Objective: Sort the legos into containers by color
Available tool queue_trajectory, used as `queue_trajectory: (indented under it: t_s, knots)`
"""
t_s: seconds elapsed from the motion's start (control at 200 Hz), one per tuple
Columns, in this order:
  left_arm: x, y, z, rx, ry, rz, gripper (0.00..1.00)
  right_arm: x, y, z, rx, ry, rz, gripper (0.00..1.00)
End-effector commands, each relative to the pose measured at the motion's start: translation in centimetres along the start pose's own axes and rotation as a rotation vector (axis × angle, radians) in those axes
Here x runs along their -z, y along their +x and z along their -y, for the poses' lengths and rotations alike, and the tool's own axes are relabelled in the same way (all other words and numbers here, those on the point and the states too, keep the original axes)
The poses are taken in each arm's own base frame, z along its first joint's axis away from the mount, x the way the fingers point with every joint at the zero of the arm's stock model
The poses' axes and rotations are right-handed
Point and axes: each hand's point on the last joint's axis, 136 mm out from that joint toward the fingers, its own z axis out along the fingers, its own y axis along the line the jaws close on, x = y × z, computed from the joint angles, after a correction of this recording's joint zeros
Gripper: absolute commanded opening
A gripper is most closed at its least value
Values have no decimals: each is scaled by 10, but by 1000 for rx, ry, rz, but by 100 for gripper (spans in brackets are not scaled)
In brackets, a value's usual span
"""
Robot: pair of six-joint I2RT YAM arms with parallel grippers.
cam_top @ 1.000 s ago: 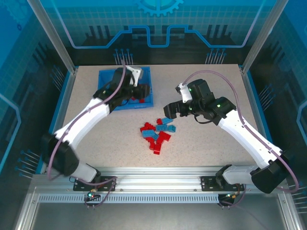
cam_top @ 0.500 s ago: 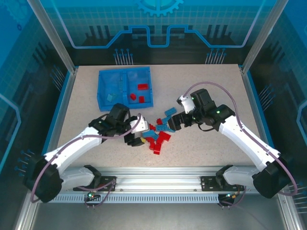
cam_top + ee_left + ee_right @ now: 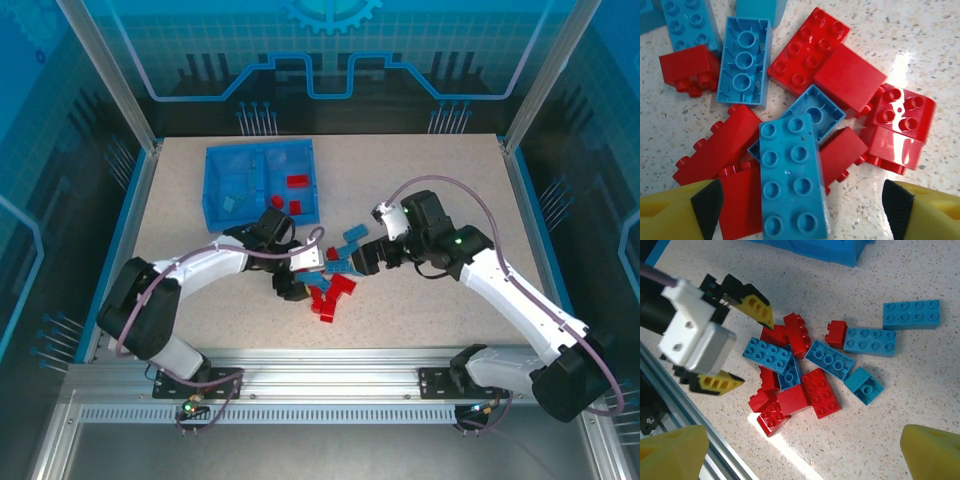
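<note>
**Left gripper** point(image 3: 800, 212) hangs low over the pile of legos point(image 3: 333, 278). Its jaws are spread wide and hold nothing. Its yellow fingertips point(image 3: 675, 215) stand on either side of a long light blue brick point(image 3: 790, 180). This brick lies studs-up directly beneath the gripper, resting on red bricks. The spread appears chosen to clear the brick's width, so that the pads can come down along its long sides.

Just ahead of the gripper a second blue brick point(image 3: 746, 60) lies hollow side up. Toward its right-hand finger a square red brick point(image 3: 900, 117) marks the edge of the pile. Red bricks touch the straddled brick on both flanks, so a finger may well land on a neighbour instead of reaching the table point(image 3: 430, 170).

**Right gripper** point(image 3: 362, 258) is also open and empty. It hovers on the far side of the pile, facing the left gripper and nearest the loose blue bricks point(image 3: 870, 340) at its own end. Each arm thus has its own share of the heap.

**Tray** point(image 3: 214, 190) lies beyond the left gripper and apart from the pile. The compartment nearer that gripper holds three red bricks point(image 3: 297, 181). The farther one holds light blue pieces point(image 3: 232, 203). Sorting is judged to be at an early stage, since most of the bricks are still in the pile.
</note>
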Motion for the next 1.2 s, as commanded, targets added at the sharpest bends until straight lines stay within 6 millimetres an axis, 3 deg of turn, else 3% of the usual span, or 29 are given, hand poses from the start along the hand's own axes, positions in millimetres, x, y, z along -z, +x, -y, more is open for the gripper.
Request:
queue_trajectory:
  t_s: [0.0,0.15,0.4,0.515,0.635,0.84,0.97,1.096,1.196]
  knots:
    - [-5,3,-6,5,20,-37,80,9,0,0,-7,-8,30,100]
    - [-13,7,-7,34,49,-63,71,12,2,2,-11,6,34,100]
    - [-17,15,-5,34,57,-93,31,15,1,6,-20,29,44,100]
    - [-14,13,-7,31,44,-81,32,16,1,6,-20,28,45,100]
    - [-1,-5,-11,12,-7,-9,33,16,-1,3,-20,16,48,100]
    - [53,-51,-29,7,-189,209,34,20,-14,-6,-22,-32,97,100]
    - [104,-65,-53,111,-328,355,36,23,-25,-11,-25,-47,136,100]
    - [162,-58,-101,367,-538,467,36,22,-33,-7,-30,-30,159,100]
    - [201,-23,-151,736,-710,452,35,19,-38,-5,-37,-21,162,100]
